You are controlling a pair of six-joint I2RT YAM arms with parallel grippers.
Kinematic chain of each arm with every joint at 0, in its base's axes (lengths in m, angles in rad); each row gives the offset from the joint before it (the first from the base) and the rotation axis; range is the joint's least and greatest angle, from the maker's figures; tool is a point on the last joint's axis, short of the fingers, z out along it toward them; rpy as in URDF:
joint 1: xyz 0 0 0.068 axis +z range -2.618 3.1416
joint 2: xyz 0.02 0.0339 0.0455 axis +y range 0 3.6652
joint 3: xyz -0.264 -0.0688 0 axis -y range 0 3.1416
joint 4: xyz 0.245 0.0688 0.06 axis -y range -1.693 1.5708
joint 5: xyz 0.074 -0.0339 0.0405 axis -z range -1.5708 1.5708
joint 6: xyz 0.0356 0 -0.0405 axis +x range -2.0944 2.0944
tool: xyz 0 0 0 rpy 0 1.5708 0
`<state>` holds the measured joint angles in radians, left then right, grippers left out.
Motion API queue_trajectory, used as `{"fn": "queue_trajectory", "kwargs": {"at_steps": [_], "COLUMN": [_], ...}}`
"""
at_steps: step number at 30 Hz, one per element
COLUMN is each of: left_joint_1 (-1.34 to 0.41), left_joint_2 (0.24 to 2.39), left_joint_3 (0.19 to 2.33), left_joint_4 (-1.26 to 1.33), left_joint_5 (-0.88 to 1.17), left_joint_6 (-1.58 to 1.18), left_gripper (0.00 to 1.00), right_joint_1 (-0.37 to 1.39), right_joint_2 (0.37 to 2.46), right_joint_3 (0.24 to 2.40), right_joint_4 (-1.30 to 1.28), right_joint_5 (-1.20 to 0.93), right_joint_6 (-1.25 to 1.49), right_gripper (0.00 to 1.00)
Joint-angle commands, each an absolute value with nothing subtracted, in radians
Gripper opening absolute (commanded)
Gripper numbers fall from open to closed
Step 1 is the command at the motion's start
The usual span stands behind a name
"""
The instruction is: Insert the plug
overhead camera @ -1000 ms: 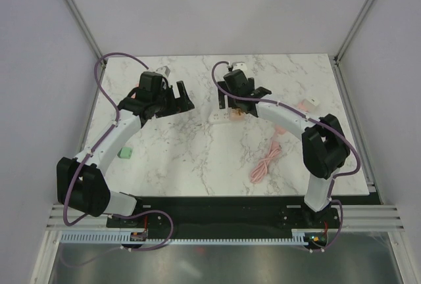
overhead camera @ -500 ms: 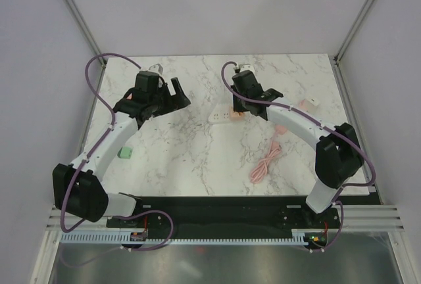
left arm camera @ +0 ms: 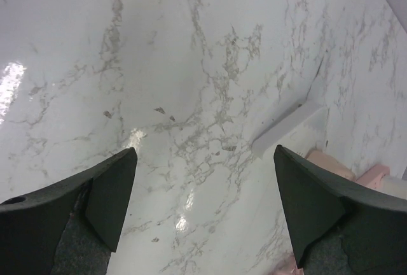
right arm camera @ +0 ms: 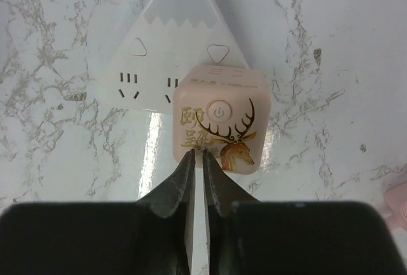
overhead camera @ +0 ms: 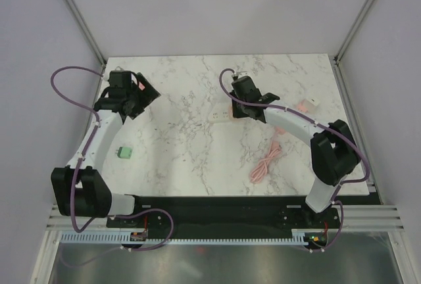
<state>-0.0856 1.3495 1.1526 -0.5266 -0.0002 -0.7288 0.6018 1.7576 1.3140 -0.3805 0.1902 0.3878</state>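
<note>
Overhead, left arm: it reaches out over the far left part of the marble counter (overhead camera: 184,156). The left claw (overhead camera: 146,88) is well apart from the white power strip (overhead camera: 219,114).
Overhead, right arm: bent in towards the middle of the counter, with the right claw (overhead camera: 237,108) right at the power strip.
Overhead, loose things: a pink cable (overhead camera: 265,162) lies bundled beside the right arm. A small green block (overhead camera: 124,152) sits on the left, and a pink and white piece (overhead camera: 307,105) lies near the right edge.
Left wrist, left claw (left arm camera: 203,205): the fingers (left arm camera: 108,198) are spread wide with only bare marble between them. One end of the power strip (left arm camera: 286,128) shows off to the right.
Right wrist, right claw (right arm camera: 197,157): pinched almost together, a thin sliver of gap, nothing in it. The tips sit at the near edge of the plug (right arm camera: 219,125); I cannot tell whether they touch it.
Right wrist, plug: a pink cube with a deer picture and a round button facing up. It sits on the power strip (right arm camera: 137,77) over the right-hand socket, and the left-hand socket is uncovered.
</note>
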Motion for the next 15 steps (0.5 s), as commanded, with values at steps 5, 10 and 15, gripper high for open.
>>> {"fn": "queue_trajectory", "kwargs": {"at_steps": [5,10,15], "left_joint_1": [0.064,0.110,0.110], "left_joint_2": [1.410,1.560,1.777], "left_joint_3": [1.224,1.374,1.567], "left_joint_4": [-0.538,-0.506,-0.494], "left_joint_5": [-0.078,-0.107,-0.070], "left_joint_6": [-0.772,-0.565,-0.162], "left_gripper": [0.96,0.98,0.98], "right_joint_1": [0.609,0.609,0.609], "right_joint_2": [1.548,1.457,1.373], "right_joint_3": [1.289,1.216,1.193], "right_joint_4": [-0.348,-0.302,-0.250], "right_joint_5": [0.068,0.020,-0.058], "right_joint_6": [0.385,0.367,0.337], "right_gripper": [0.34,0.98,0.98]}}
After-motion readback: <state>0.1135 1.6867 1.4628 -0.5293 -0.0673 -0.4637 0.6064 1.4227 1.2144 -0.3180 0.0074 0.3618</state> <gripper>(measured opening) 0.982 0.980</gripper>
